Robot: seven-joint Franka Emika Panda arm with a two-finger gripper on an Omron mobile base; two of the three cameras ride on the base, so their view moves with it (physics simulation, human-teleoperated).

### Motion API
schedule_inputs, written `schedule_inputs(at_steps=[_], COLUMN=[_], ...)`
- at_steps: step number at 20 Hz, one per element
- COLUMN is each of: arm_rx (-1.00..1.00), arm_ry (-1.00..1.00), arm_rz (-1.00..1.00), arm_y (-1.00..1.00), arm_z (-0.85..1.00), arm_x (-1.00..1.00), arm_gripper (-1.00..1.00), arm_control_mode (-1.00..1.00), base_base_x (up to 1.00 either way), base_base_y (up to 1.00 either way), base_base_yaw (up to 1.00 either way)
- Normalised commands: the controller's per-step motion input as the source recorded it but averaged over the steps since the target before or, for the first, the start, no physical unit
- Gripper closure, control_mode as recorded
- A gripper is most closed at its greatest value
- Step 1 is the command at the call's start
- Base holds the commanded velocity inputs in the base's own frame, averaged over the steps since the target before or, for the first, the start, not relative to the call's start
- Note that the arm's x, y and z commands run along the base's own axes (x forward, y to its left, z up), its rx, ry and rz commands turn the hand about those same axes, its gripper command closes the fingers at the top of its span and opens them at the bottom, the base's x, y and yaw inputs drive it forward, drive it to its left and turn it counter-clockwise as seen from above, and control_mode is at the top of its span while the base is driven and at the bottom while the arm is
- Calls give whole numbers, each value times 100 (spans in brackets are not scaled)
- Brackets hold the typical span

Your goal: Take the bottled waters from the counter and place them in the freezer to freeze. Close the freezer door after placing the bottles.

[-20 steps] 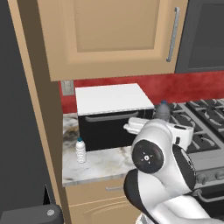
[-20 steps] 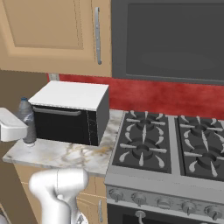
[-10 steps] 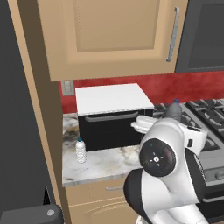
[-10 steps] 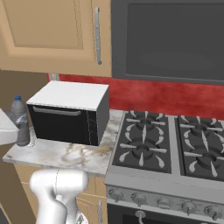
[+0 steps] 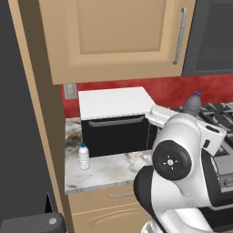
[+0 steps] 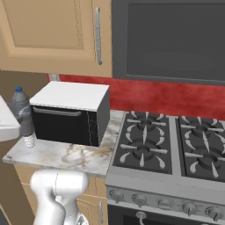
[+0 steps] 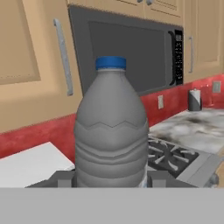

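grey bottle [image 7: 111, 131] clamped in gripper [image 7: 109, 178] | left base view: ribbed bottle [image 5: 83, 156] on counter [image 5: 109, 170]

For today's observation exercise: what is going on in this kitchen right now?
The robot's gripper is shut on the grey bottle, holding it upright in the air. The clear ribbed bottle stands on the counter in front of the black oven. Neither bottle is in the freezer yet.

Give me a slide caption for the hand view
Gripper holds the grey bottle upright, with microwave and stovetop behind.
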Motion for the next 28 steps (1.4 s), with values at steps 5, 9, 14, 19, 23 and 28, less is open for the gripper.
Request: schedule_inputs(at_steps=[5,9,14,19,23,28], arm_rx=[0,-1,-4,0,0,0], arm_ry=[-15,-16,-9,0,0,0], arm_rz=[0,0,0,0,0,0], arm_y=[-16,-3,-6,0,0,0], arm_z=[-3,-21,-30,0,0,0], arm_x=[0,0,0,0,0,0], arm_gripper=[100,100,100,100,100,100], arm_control_mode=[-100,-100,-100,-100,-100,-100], base_base_x=[0,0,0,0,0,0], base_base_y=[0,0,0,0,0,0], base_base_yaw=[0,0,0,0,0,0])
